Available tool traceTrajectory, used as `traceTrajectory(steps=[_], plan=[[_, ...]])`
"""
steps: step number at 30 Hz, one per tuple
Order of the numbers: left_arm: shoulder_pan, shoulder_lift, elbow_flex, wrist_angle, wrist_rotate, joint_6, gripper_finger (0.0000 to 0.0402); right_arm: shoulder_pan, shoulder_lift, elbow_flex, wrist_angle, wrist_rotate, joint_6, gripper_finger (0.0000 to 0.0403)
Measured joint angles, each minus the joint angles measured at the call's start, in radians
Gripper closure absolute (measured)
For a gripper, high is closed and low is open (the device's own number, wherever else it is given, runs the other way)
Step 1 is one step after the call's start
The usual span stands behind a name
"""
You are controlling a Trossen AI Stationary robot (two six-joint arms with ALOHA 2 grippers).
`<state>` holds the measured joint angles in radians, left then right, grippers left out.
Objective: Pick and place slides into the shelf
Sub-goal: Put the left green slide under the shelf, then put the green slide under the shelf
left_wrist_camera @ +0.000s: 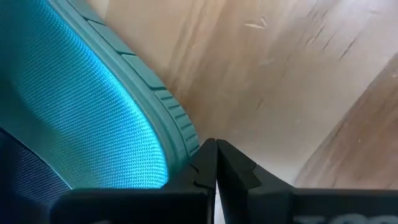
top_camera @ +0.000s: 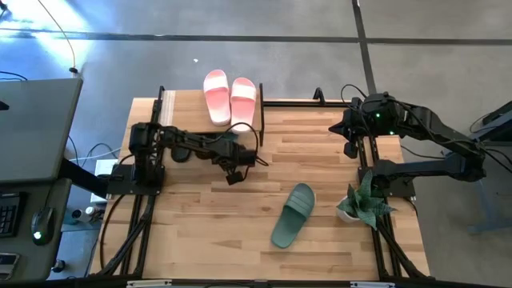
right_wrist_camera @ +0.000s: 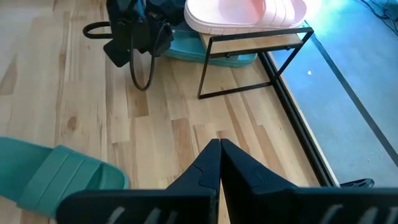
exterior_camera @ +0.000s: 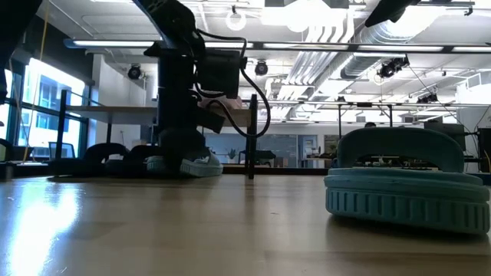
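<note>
Left gripper (top_camera: 234,178) sits pinched together with nothing in it, right next to the shelf (top_camera: 260,120) at the back of the worktop (top_camera: 208,232), and its wrist view is filled with the ribbed edge of a sage green slide (left_wrist_camera: 81,106) that looks tucked on the shelf's lower level. Right gripper (top_camera: 350,149) is pressed together and empty too, parked near the back right edge. The one that looks up next is the other green slide (top_camera: 293,214), lying alone out in the open toward the front right, strap up, well apart from the shelf. These look like moulded rubber, so I'd guess light, springy and a bit grippy, nothing fragile. The wide strap is the obvious handle, or pinch the sole's sidewall, though the sole may flex and droop if held by one end. Pink pair (top_camera: 230,98) is already sitting side by side on the shelf's top board. A small potted plant (top_camera: 364,202) is just beside the loose slide, so watch the swing. I can't make out the black pair.
</note>
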<state>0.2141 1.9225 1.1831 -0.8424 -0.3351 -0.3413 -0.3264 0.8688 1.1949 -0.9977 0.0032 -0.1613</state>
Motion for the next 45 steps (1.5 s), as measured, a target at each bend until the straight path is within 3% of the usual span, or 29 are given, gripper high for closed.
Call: traceTrajectory(steps=[12, 21, 30, 36, 45], plan=[[0.021, 0.000, 0.000, 0.005, 0.008, 0.005, 0.0401, 0.000, 0.000, 0.000, -0.001, -0.011, 0.000, 0.0403], [-0.022, 0.000, 0.009, 0.045, 0.053, 0.052, 0.0398, 0.000, 0.000, 0.000, 0.000, -0.011, -0.002, 0.0403], [-0.031, 0.000, 0.010, 0.048, 0.056, 0.040, 0.0314, 0.000, 0.000, 0.000, -0.001, -0.011, -0.001, 0.0403], [-0.044, -0.023, 0.010, 0.051, 0.111, 0.019, 0.0259, 0.000, 0.000, 0.000, -0.004, -0.011, -0.001, 0.0403], [-0.115, -0.101, 0.010, 0.052, 0.088, -0.054, 0.0245, 0.000, 0.000, 0.000, -0.012, -0.011, 0.000, 0.0403]])
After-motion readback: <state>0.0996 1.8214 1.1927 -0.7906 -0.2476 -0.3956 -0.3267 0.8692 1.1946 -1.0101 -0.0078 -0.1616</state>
